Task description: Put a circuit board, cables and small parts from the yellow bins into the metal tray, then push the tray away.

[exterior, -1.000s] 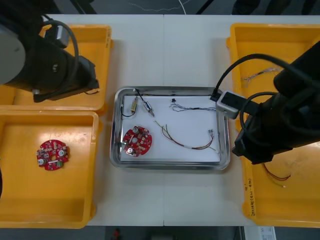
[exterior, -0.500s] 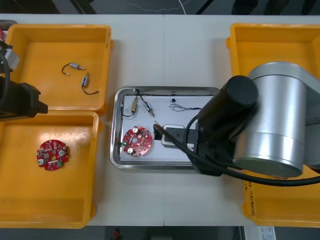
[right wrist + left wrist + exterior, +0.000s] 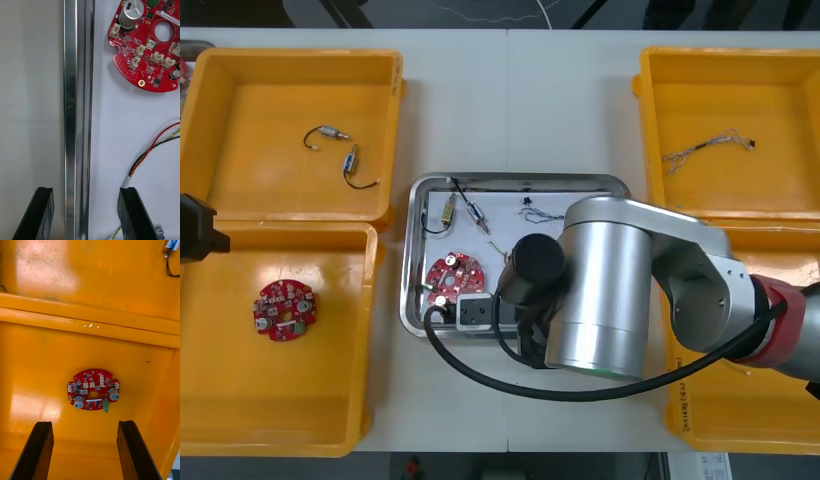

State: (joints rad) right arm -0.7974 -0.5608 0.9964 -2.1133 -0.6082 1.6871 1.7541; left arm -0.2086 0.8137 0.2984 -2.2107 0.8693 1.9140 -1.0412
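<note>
**Light table, right fingers astride the tray rim**

Pale tabletop [image 3: 510, 100] carries a shiny rectangular metal tray [image 3: 520, 181], white inside, at its centre. A round red circuit board [image 3: 455, 280] lies toward the tray's 8 o'clock corner. Two small metal parts [image 3: 450, 208] sit at 11 o'clock, and a red and yellow cable [image 3: 150, 150] lies on the lining near the board.

The right gripper [image 3: 86, 213] holds nothing. Its black fingers [image 3: 39, 213] stand wide apart astride the tray's 6 o'clock rim, one over bare table and the other over the white lining. Its thick silver arm [image 3: 600, 290] reaches in from 3 o'clock, covering the tray's right half.

The left gripper [image 3: 84, 450], equally wide and empty, hangs above a second red board [image 3: 92, 390] in the near yellow bin [image 3: 370, 340] at 8 o'clock. Its arm [image 3: 192, 230] shows at the 9 o'clock edge. The far yellow bin [image 3: 295, 57] at 10 o'clock holds two loose metal parts with black leads [image 3: 330, 135]. The bin at 2 o'clock [image 3: 730, 55] holds a thin pale cable [image 3: 705, 150].
</note>
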